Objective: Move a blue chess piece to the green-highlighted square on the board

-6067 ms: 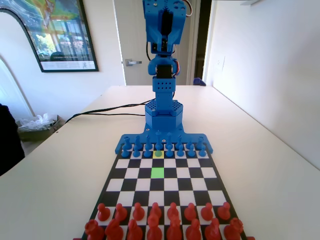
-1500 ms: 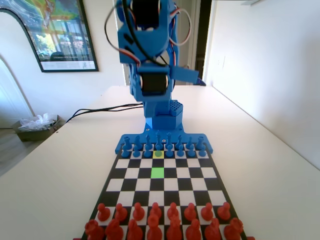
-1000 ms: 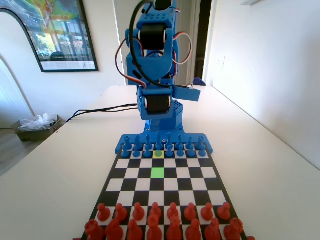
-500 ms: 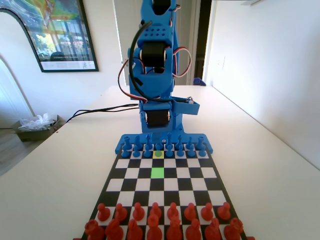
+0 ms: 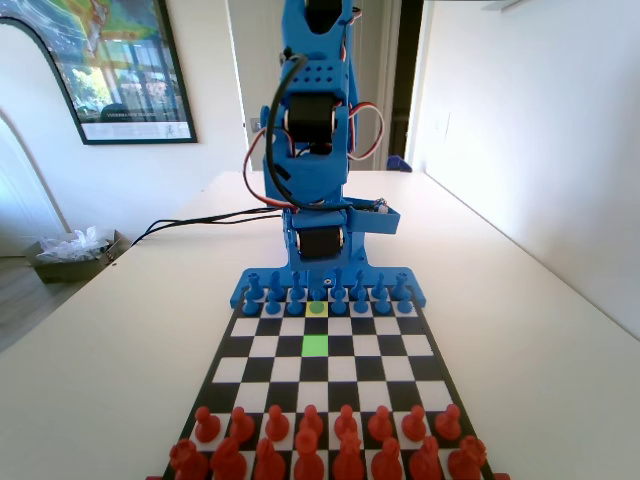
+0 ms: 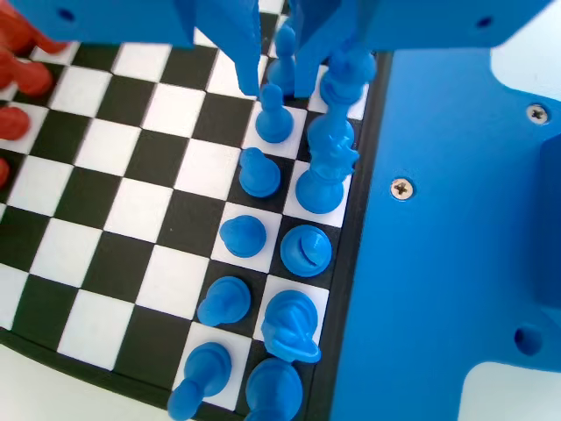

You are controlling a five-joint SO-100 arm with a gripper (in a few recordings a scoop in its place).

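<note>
- Blue arm [image 5: 315,150] bent down over the far end of the board [image 5: 260,345] in the fixed view, low above the blue rows.
- Pincer [image 6: 276,83] in the wrist view: two jaws hang from the top edge, parted, a narrow gap between the tips, nothing gripped.
- Pawn [image 6: 274,118] stands just below the jaw tips, its head near the gap; cannot tell if a jaw touches it.
- In the fixed view that pawn [image 5: 317,307] sits on the yellow square [image 5: 317,311], middle of the blue pawn row.
- Green square [image 5: 315,345] is bare, two rows nearer the camera than the yellow one, same file.
- Other blue pawns [image 6: 244,235] lined up in a column in the wrist view, taller blue pieces [image 6: 326,158] beside them on the frame side.
- Red pieces [image 5: 320,440] in two rows at the near end.
- White table [image 5: 120,350] under the board; black cable [image 5: 200,218] runs across it, left of the arm.
</note>
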